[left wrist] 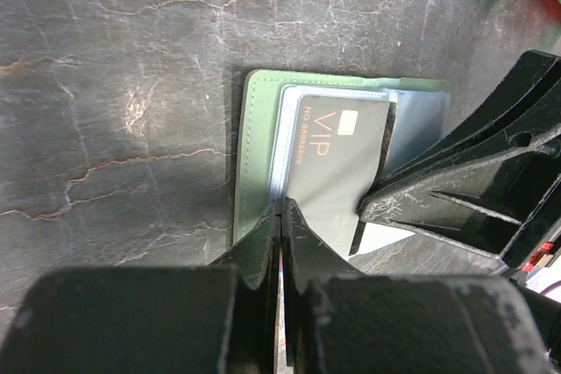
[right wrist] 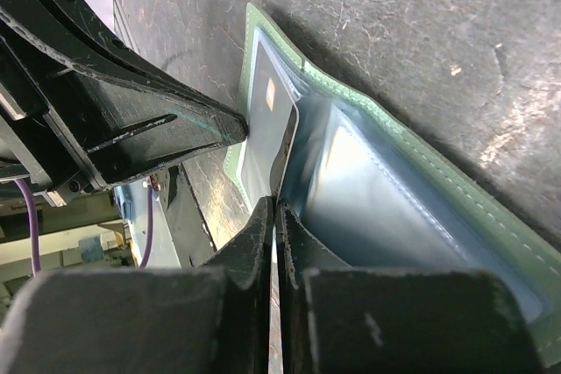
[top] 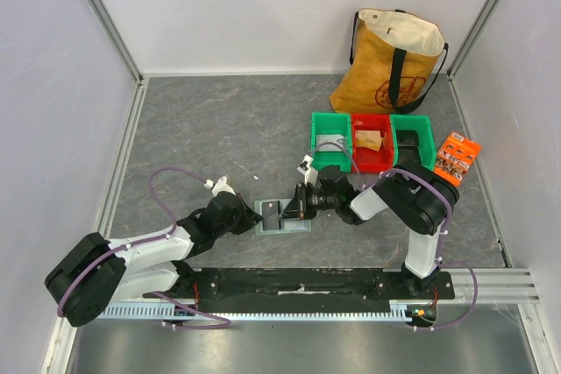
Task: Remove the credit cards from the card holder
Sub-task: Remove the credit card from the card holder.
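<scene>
Pincer (right) (right wrist: 273, 209) tight on dark card (left wrist: 337, 164)

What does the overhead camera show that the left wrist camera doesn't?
Only overhead: the tote bag, the row of bins, the orange packet and both whole arms. Only the left wrist: the VIP lettering on the dark card. Both: the open card holder, with the left fingers and right fingers closed at it.
</scene>
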Motion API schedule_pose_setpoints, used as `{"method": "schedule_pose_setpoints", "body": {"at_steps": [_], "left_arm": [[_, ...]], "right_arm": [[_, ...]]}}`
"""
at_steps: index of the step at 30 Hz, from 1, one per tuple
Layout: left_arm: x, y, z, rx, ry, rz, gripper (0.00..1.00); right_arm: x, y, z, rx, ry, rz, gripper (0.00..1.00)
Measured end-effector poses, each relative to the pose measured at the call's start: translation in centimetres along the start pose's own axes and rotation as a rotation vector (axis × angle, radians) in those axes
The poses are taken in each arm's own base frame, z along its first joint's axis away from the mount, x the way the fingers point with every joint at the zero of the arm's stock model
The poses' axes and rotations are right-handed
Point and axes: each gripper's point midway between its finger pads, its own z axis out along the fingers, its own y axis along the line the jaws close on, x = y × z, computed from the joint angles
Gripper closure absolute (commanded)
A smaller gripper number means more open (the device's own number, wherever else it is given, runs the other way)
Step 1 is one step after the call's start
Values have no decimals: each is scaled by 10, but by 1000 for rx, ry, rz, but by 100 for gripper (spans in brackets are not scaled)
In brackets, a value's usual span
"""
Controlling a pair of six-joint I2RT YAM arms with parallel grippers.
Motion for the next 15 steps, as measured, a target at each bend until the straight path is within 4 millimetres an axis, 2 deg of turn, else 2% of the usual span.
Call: {"method": "schedule_pose_setpoints", "body": {"at_steps": [7,12,15], "left_arm": [[1,-1,0,3,8,0,98],[2,-1,0,4,9,-1,98],[1,-1,0,5,8,-1,98]], "right_arm": [[-1,-3,-7,10,13,-4,80],[-1,-2,-8,7,15,-7,79],[-1,-2,-8,7,15,-6,82]]}}
